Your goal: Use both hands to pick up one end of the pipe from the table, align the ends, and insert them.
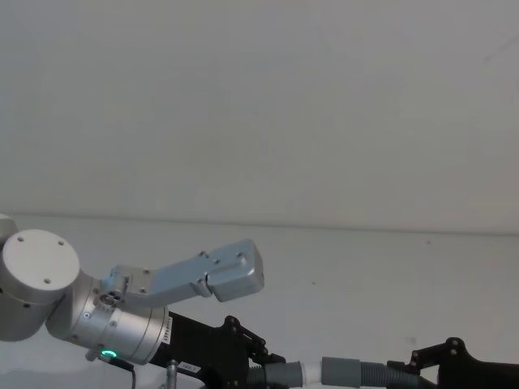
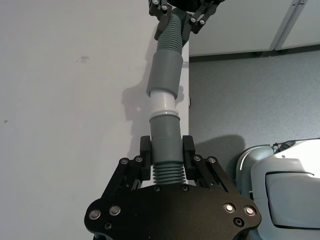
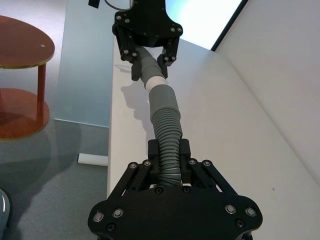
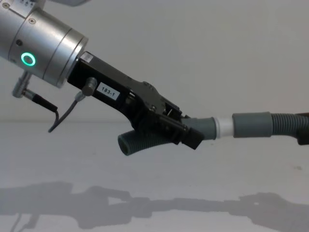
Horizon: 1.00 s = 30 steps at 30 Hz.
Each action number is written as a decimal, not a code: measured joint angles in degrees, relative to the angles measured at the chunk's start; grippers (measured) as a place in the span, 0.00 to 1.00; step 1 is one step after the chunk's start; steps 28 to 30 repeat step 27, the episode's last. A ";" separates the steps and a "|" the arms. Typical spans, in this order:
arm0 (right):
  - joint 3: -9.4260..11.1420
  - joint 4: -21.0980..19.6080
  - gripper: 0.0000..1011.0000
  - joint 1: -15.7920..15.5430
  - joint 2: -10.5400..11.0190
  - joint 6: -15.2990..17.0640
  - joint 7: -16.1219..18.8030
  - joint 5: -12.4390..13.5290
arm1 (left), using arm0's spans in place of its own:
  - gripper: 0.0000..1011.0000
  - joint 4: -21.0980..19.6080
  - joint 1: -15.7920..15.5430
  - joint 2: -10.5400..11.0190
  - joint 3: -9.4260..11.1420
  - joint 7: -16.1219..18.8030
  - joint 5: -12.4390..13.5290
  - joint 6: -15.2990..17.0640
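White table (image 4: pixel 58 159) lies below both hands' joined pipe (image 4: pixel 241 126), nothing between

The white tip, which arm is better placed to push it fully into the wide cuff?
Probably the left end effector: it grips right behind the white tip, while the right end effector holds the ribbed hose, farther from the wide cuff.

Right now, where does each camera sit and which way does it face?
Head: high, facing forward; left arm and table.
Chest: low, side-on; left hand holding pipe.
Left wrist: along its hand toward right hand.
Right wrist: along its hand toward left hand.
All share the joined cuffs.
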 joint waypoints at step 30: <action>-1.26 -0.40 0.20 0.91 0.08 -1.83 2.17 0.17 | 0.32 0.86 0.07 -0.16 -0.52 0.47 0.02 -0.54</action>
